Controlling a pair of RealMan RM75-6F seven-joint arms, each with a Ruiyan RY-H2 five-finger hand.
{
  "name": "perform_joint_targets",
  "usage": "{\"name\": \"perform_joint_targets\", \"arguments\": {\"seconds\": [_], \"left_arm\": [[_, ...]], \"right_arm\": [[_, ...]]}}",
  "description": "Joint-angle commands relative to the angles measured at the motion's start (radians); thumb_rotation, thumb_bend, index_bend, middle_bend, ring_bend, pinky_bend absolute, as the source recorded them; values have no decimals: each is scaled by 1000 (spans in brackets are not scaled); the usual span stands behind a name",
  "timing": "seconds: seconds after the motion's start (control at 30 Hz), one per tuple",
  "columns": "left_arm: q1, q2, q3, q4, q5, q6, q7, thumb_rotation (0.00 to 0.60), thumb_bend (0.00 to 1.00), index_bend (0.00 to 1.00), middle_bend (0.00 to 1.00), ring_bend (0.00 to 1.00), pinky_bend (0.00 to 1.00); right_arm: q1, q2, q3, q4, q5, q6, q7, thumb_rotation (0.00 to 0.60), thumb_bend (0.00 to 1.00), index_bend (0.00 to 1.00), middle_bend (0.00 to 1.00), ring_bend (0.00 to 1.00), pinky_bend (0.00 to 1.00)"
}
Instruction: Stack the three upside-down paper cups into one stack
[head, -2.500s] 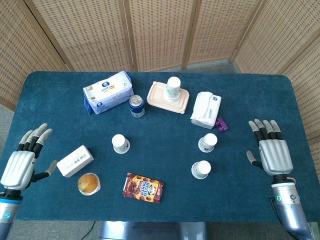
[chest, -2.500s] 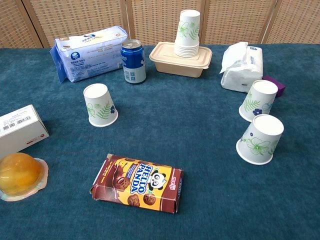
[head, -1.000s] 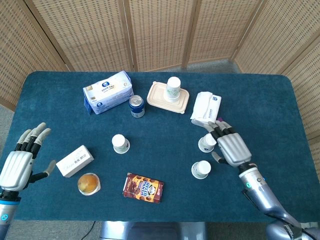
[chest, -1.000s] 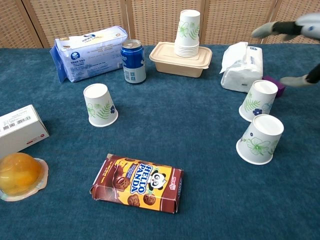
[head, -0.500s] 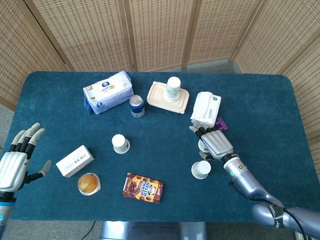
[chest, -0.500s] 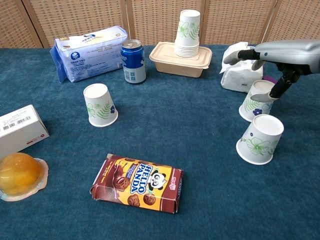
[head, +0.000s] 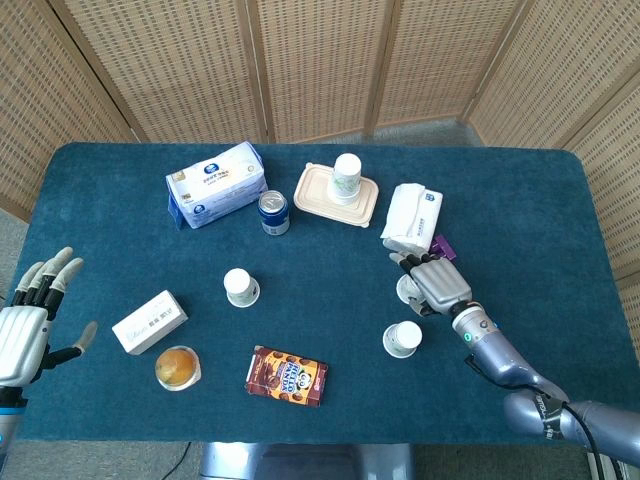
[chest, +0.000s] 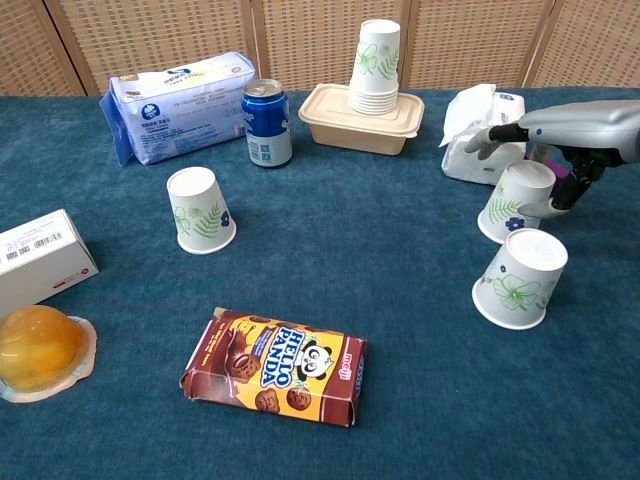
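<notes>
1. At about 3 o'clock from the middle of the blue tablecloth (head: 330, 280), the right hand (head: 436, 284) hovers palm down over the far right paper cup (chest: 514, 202); its fingers (chest: 487, 138) reach past the cup's upturned base and its thumb hangs at the cup's 3 o'clock side. Whether it touches the cup I cannot tell; it has closed on nothing.
2. At the table's 8 o'clock edge, the left hand (head: 26, 330) is raised with fingers spread, holding nothing.
3. The near right paper cup (chest: 520, 278) stands upside down just at 6 o'clock of the first cup, apart from it.
4. The left paper cup (chest: 200, 209) stands upside down well apart, at 9 o'clock of the table's middle.
5. At 12 o'clock of the right hand lies a white tissue pack (chest: 484, 132), with a small purple object (head: 444, 248) beside it.
6. Further round at 12 o'clock sits a beige lidded food box (chest: 360, 118) bearing a stack of cups (chest: 376, 66); a blue soda can (chest: 267, 122) and a blue-and-white soft pack (chest: 180, 104) lie to its 9 o'clock.
7. Near the front edge lie a Hello Panda biscuit box (chest: 274, 365), an orange jelly cup (chest: 38, 350) and a white carton (chest: 40, 258).
</notes>
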Motion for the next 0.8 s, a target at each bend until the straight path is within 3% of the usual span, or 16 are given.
{"name": "perform_joint_targets", "arguments": {"seconds": [0.03,0.17,0.8], "left_arm": [[2,1,1,-1,0,3,1,600,413,31,0,0,13],[7,3,0,-2,0,9,-1,600,413,30,0,0,13],[1,-4,-4,12,-5,-4,-12,600,414,31,0,0,14]], "right_arm": [[8,-8,-9,33,-16,-14,22,600,394,165,227,22,406],[11,-10,-14,52,-30,-15,42,600,397,238,300,98,491],[7,7,-28,29,-45,24,47,600,405,348,404,201,599]]}}
